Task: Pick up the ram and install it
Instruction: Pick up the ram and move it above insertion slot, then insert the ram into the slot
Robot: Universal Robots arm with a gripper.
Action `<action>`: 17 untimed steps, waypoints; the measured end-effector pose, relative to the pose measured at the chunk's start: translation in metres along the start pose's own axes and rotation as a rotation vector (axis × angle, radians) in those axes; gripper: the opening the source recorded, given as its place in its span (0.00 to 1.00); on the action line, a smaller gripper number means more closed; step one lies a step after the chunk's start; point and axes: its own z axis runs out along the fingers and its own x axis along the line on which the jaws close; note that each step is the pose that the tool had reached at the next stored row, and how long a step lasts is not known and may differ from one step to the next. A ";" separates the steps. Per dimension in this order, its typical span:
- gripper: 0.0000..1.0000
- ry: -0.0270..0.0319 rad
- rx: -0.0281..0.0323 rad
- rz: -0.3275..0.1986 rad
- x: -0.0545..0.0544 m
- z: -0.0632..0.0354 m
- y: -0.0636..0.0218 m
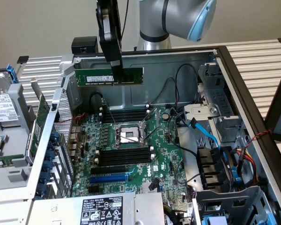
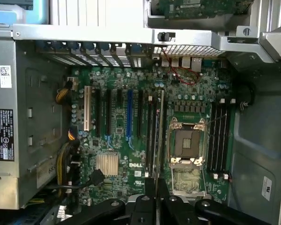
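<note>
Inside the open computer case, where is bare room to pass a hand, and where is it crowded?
Bare: the grey metal case panel beyond the black memory slots, behind the long green ram stick that the tool grips. Crowded: the exterior view's right, where black and blue cables tangle beside the green motherboard.

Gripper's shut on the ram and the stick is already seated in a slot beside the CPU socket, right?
Not seated. The gripper is shut on the ram, but the stick hangs in the air above the motherboard, clear of the slots beside the CPU socket; the exterior view shows it.
</note>
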 end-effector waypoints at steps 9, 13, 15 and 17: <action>0.14 -0.0075 0.0047 -0.027 -0.001 0.0058 -0.0007; 0.14 -0.0085 0.0053 -0.037 -0.001 0.0097 -0.0023; 0.14 -0.0088 0.0054 -0.040 -0.001 0.0128 -0.0027; 0.14 -0.0091 0.0054 -0.043 -0.001 0.0166 -0.0033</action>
